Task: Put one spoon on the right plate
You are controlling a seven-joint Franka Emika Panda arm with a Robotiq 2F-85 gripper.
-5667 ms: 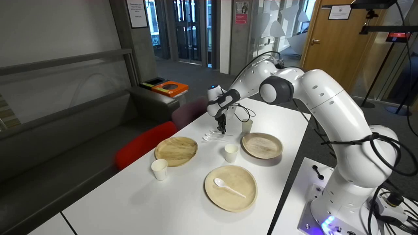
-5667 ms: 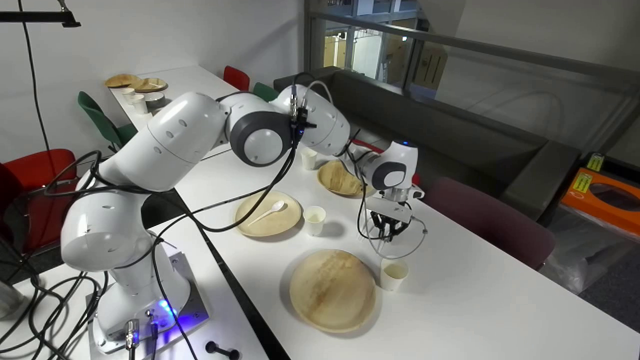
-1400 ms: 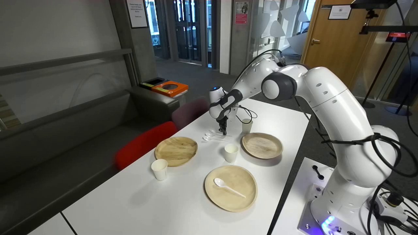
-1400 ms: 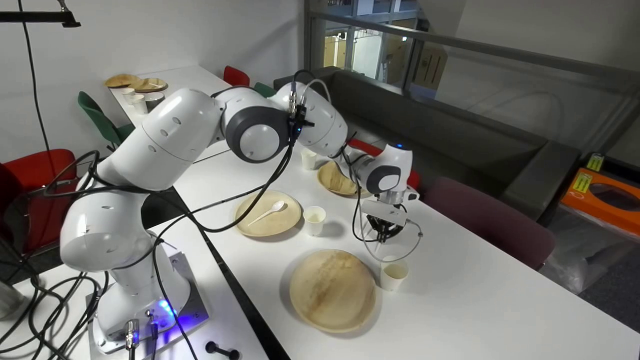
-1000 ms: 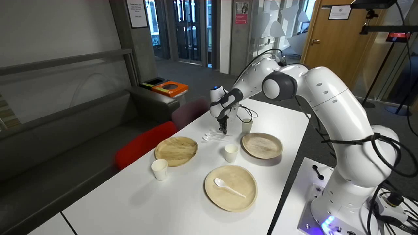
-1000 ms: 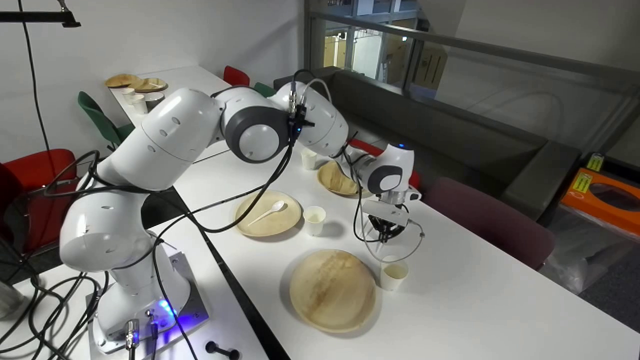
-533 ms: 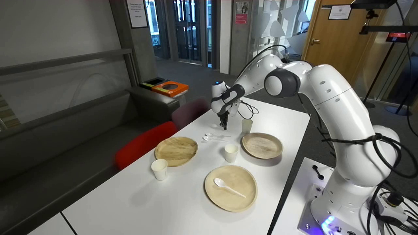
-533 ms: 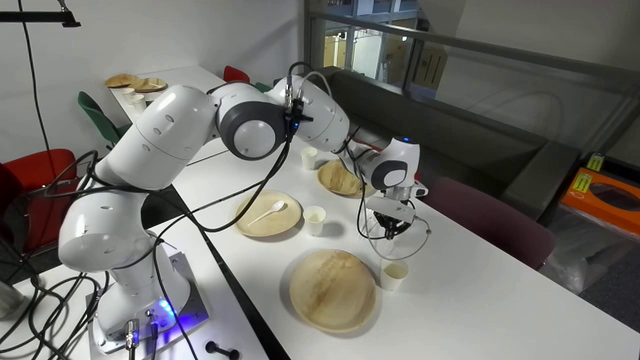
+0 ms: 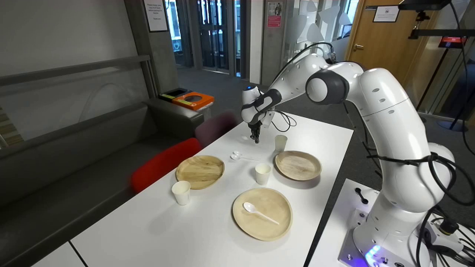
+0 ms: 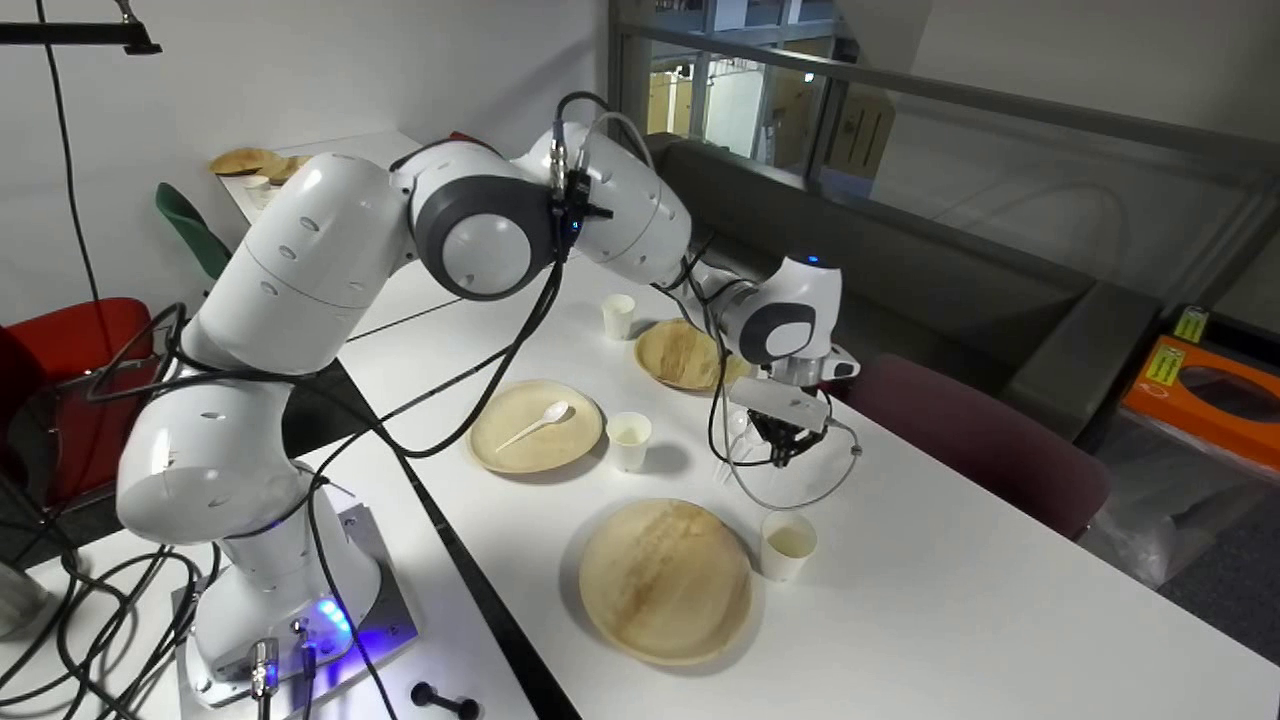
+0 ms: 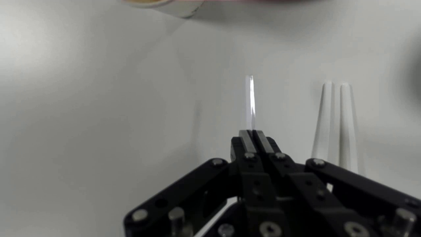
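Your spoon [image 11: 252, 102]: white; slim, glossy handle;
Spoon's place: between your fingertips [image 11: 246, 141]; handle end jutting past them;
Your gripper [image 11: 251, 132]: clenched on that handle.

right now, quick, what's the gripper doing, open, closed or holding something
Gripper: closed, holding a spoon by its handle, whose end juts out ahead in the wrist view.
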